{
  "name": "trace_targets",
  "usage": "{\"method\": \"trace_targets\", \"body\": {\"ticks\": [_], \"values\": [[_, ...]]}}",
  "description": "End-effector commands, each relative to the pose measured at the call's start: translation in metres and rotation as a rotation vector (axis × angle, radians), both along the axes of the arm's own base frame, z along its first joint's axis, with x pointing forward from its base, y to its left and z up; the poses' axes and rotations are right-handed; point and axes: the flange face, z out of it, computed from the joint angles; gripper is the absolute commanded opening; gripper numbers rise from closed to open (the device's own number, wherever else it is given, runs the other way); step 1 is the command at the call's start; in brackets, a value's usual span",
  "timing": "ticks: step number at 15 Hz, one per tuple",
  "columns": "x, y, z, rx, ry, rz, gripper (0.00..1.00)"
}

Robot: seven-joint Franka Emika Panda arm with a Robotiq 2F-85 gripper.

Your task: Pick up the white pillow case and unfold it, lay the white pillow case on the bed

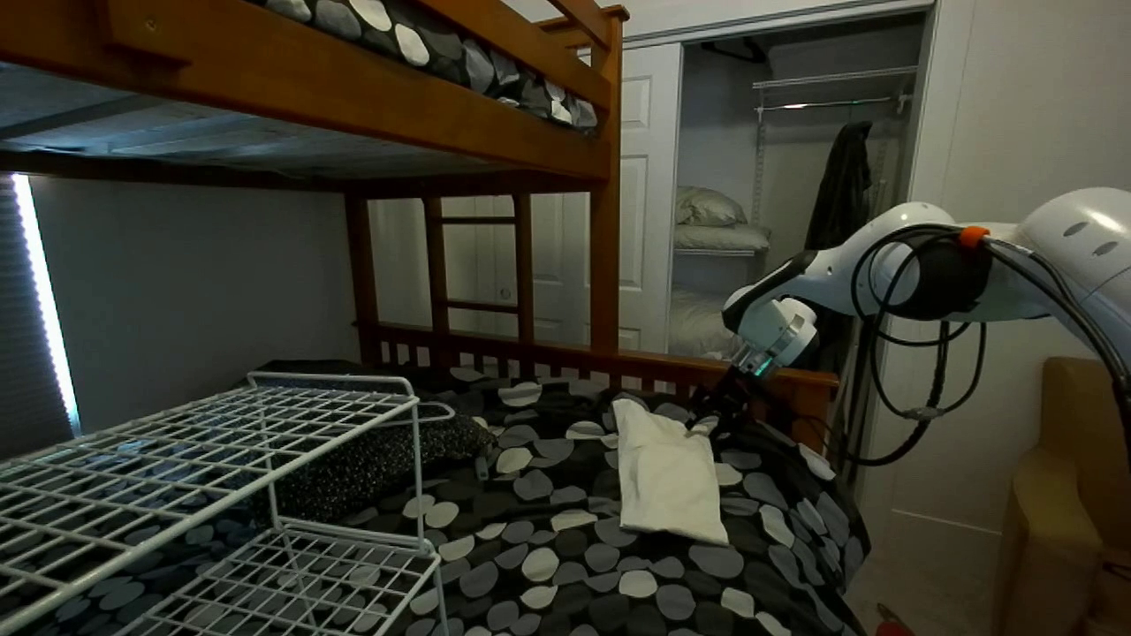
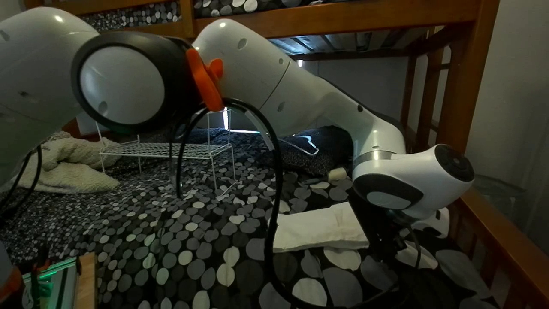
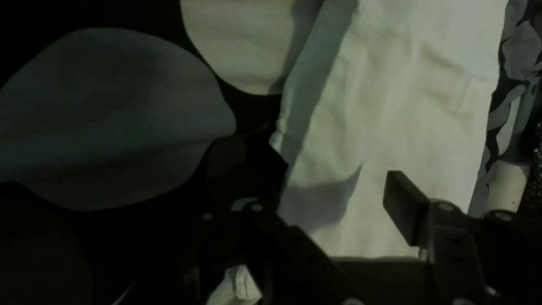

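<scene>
White pillow case (image 1: 669,481) lies on the bed (image 1: 495,574) (slightly wrinkled), well apart from wire rack (image 1: 269,480). Gripper (image 3: 334,207) at the case's edge, fingers (image 3: 405,207) spread in wrist view; can't tell if they touch it.

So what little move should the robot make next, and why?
Probably ease the claw down toward the white pillow case: in the wrist view the fingers stand apart with cloth showing between them, apparently not gripped, and the case looks folded.
</scene>
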Motion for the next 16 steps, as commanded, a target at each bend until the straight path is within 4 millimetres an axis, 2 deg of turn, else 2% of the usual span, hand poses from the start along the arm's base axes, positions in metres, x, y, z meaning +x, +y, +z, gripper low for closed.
{"method": "trace_targets", "body": {"ticks": [1, 4, 6, 11, 16], "values": [[0.007, -0.009, -0.006, 0.035, 0.007, -0.027, 0.38], [0.01, -0.012, -0.004, 0.037, 0.001, -0.038, 0.13], [0.012, -0.011, -0.001, 0.034, -0.003, -0.039, 0.01], [0.01, -0.01, 0.025, -0.006, -0.008, -0.029, 0.0], [0.006, 0.0, 0.082, -0.091, -0.053, 0.004, 0.0]]}}
